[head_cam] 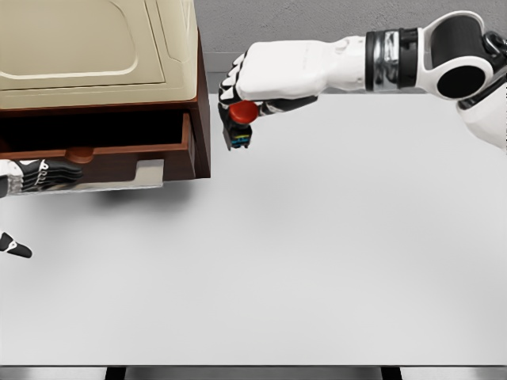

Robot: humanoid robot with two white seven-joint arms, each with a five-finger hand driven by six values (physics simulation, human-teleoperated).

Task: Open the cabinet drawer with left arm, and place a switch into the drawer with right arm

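**A:** Carrying it across now, I'd say. The right hand has its fingers wrapped around the switch, which hangs just below the knuckles, red button facing us, dark body underneath. It sits just beside the cabinet, off its right wall and above the table.

**B:** And the drawer?

**A:** Pulled out a little, by the look of it; there is a dark gap above its front panel. The left hand is at the drawer front near the picture's left edge, fingers laid along it. I cannot tell whether it grips anything, since most of it is cut off.

**B:** So what makes the placing go well?

**A:** My judgement: the switch has to clear the cabinet's right wall first, so bring it forward, toward us, before swinging left. Then carry it over the drawer's front panel and lower it into the gap, not onto the panel's edge.

**B:** Risks?

**A:** The opening looks shallow. If the drawer is not out far enough, the knuckles may catch the cabinet top. Release only once the switch is low inside.
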